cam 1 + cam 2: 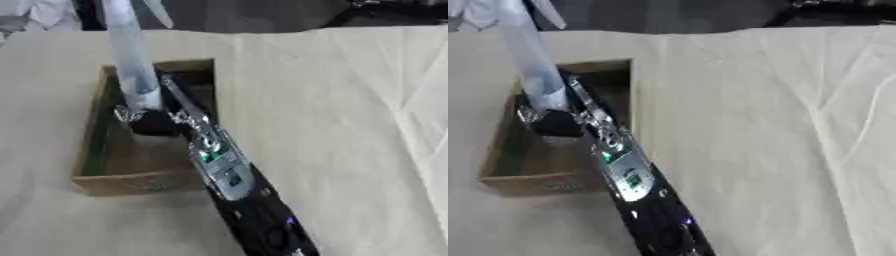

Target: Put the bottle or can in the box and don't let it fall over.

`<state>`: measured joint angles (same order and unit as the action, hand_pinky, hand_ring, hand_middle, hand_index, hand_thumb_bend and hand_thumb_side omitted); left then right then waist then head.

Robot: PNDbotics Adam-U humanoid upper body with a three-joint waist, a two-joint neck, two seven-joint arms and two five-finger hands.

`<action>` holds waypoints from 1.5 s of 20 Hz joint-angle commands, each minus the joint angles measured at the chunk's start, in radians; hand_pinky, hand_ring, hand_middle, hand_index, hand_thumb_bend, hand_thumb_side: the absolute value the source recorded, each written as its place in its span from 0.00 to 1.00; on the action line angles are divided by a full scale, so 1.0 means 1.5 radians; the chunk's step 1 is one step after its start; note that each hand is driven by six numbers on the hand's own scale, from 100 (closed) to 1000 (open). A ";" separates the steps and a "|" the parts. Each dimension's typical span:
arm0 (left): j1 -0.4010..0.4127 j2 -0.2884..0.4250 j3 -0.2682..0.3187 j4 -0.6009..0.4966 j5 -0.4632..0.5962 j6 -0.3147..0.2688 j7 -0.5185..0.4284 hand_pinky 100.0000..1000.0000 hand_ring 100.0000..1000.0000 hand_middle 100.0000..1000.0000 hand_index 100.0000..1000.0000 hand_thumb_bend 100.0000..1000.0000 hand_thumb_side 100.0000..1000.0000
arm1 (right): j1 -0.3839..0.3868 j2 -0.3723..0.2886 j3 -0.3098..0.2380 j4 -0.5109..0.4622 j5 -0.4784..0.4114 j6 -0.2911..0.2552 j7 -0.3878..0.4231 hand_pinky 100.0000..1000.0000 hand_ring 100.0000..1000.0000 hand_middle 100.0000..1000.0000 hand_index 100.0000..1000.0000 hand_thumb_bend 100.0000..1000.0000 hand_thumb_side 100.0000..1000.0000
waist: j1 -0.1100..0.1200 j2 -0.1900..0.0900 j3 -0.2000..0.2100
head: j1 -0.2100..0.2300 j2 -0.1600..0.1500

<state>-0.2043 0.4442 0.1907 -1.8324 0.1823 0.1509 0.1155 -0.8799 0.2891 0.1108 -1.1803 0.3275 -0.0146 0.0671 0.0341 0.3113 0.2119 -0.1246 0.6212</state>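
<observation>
While the beige cloth lies wide and free on the right side of the table, the black arm comes in from the lower edge and reaches over the near wall of the cardboard box. Above the box the hand is at the foot of a tall pale bottle; how its fingers stand I cannot tell. This bottle is above the box, tilted a little to the left at its top.

Right arm enters from bottom edge, stretches diagonally up-left over box near wall. Right hand above box; finger state unclear. Left hand unseen.
</observation>
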 commanded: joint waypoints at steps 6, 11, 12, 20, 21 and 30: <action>-0.005 0.014 0.006 -0.011 0.000 0.000 0.002 1.00 1.00 0.82 0.82 0.00 0.00 | -0.021 -0.012 -0.002 -0.012 0.076 0.003 0.109 1.00 1.00 0.93 1.00 0.00 0.00 | 0.003 -0.012 0.000 | 0.004 -0.008; -0.006 0.014 0.006 -0.011 0.002 -0.001 0.001 1.00 1.00 0.82 0.82 0.00 0.00 | -0.029 -0.019 -0.002 -0.035 0.073 0.029 0.124 1.00 1.00 0.97 1.00 0.00 0.35 | 0.004 -0.014 0.000 | 0.004 -0.006; -0.006 0.014 0.006 -0.011 0.002 -0.001 0.001 1.00 1.00 0.82 0.82 0.00 0.00 | -0.031 -0.019 0.000 -0.043 0.069 0.034 0.129 1.00 1.00 0.97 1.00 0.00 0.37 | 0.005 -0.015 0.001 | 0.005 -0.006; -0.007 0.016 0.006 -0.010 0.005 -0.001 0.001 1.00 1.00 0.82 0.82 0.00 0.00 | -0.035 -0.023 0.010 -0.078 0.049 0.067 0.166 1.00 1.00 0.98 1.00 0.00 0.50 | 0.007 -0.020 0.000 | 0.007 -0.005; -0.007 0.016 0.006 -0.010 0.005 -0.001 0.001 1.00 1.00 0.82 0.82 0.00 0.00 | -0.035 -0.024 0.010 -0.078 0.050 0.069 0.171 1.00 1.00 0.98 1.00 0.00 0.45 | 0.007 -0.020 0.000 | 0.007 -0.004; -0.005 0.018 0.007 -0.009 0.007 -0.001 0.004 1.00 1.00 0.82 0.82 0.00 0.00 | -0.041 -0.026 0.021 -0.072 0.118 0.066 0.268 1.00 1.00 1.00 1.00 0.00 0.00 | 0.007 -0.027 -0.001 | 0.011 0.002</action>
<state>-0.2042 0.4437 0.1907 -1.8319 0.1894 0.1504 0.1168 -0.9164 0.2480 0.1359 -1.2695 0.4834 0.0878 0.4475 0.0380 0.2943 0.2092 -0.1123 0.6230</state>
